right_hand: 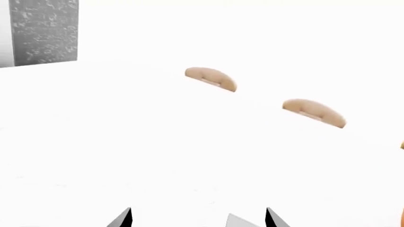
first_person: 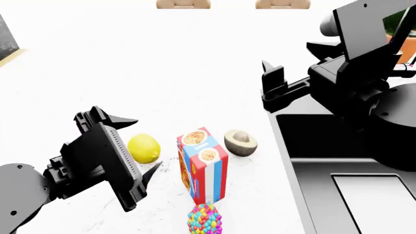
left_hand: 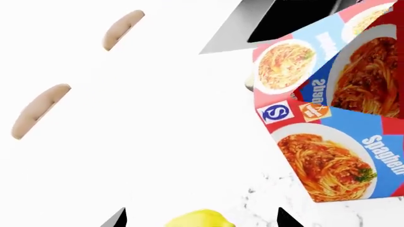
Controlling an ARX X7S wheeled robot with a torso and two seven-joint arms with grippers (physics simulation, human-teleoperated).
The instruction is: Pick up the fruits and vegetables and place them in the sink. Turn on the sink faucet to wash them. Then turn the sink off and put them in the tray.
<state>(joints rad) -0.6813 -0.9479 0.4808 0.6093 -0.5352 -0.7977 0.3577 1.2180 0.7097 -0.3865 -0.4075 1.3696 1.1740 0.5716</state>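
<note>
Clearly the left gripper is the one placed for the first pick. Its jaws stand apart with nothing between them, and the lemon lies in the gap line just to the right of the fingers, resting on the white counter. In the left wrist view the lemon shows only as a yellow cap at the picture's edge, between the two dark fingertips, so the fruit seems centred on the jaws but not yet enclosed. Its long axis runs roughly near-to-far in the head view, which I judge suits a grip across its narrower width.

Right of the lemon stands the spaghetti box, upright and close enough to crowd the right-hand finger. Beyond the box sits the halved avocado, cut face up, near the rim of the sink. A beaded ball lies nearer, in front of the box.

The right gripper hovers higher and farther, over the sink's left edge; its tips are spread and empty. It is nearer the avocado than the lemon.
</note>
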